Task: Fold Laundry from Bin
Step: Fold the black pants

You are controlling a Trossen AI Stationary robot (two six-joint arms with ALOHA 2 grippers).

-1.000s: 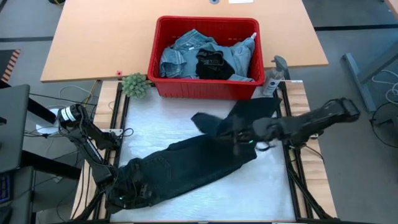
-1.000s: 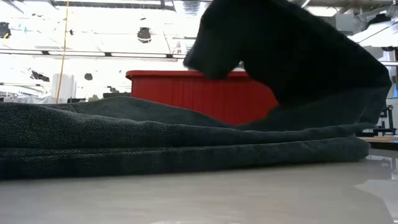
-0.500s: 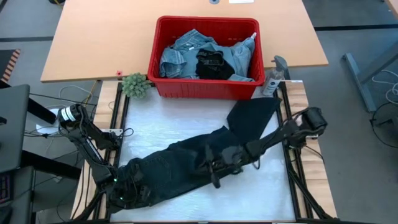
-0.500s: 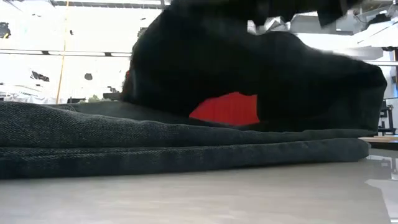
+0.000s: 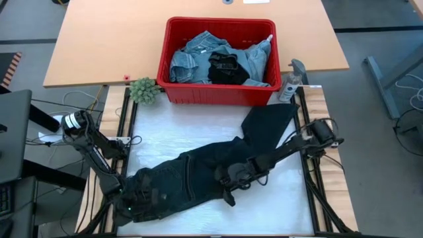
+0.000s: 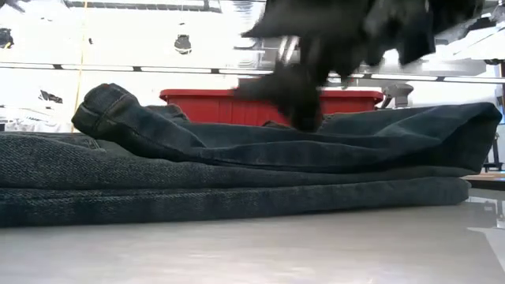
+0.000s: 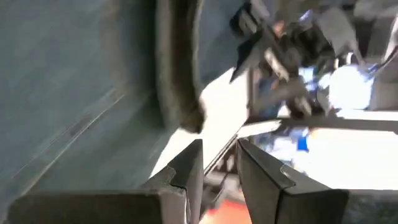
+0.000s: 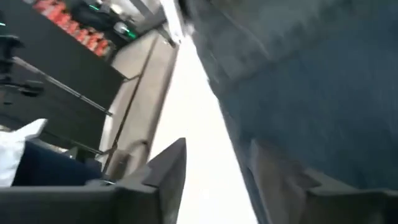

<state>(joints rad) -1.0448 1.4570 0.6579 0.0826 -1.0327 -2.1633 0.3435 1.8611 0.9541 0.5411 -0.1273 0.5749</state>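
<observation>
Laundry: dark jeans (image 5: 192, 178), lower centre of the high view; heavy, limp denim, so you should grip seams or hems. Right gripper (image 5: 228, 188) jaws parted, empty. Left gripper (image 5: 132, 210), lower left, nearly closed; grip unclear. More in bin (image 5: 168, 39).

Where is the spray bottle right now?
In the high view, the spray bottle stands just off the red bin's right side, above the dark jeans.
</observation>
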